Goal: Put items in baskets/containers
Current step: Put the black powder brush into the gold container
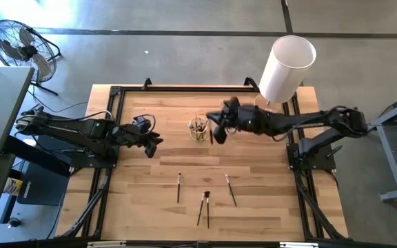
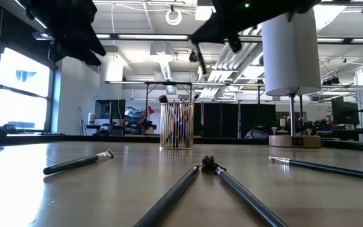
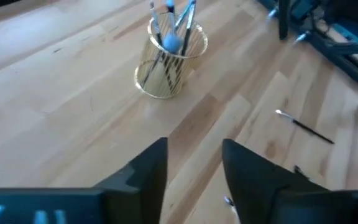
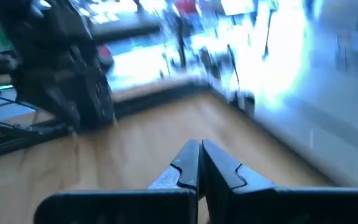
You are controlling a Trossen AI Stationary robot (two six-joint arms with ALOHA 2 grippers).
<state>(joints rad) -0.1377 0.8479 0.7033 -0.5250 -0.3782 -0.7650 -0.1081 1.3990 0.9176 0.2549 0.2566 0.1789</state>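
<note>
The clear yellowish cup stands on the wooden table with several brushes upright in it; it also shows in the low view and the left wrist view. My right gripper hovers just right of the cup, shut on a thin dark makeup brush. My left gripper is open and empty above the table, left of the cup. Several more brushes lie flat nearer the front: one, a crossed pair, and one. My right gripper pinches the brush by its upper end between its two fingers. The brush hangs slanting down below the fingers, clear of the table and beside the cup's rim. In the right wrist view the shut fingers hide the place of contact.
A tall white cylinder on a round wooden base stands at the far right, behind my right arm. Black rails frame the table's left and right sides. A floor fan stands off the table at far left.
</note>
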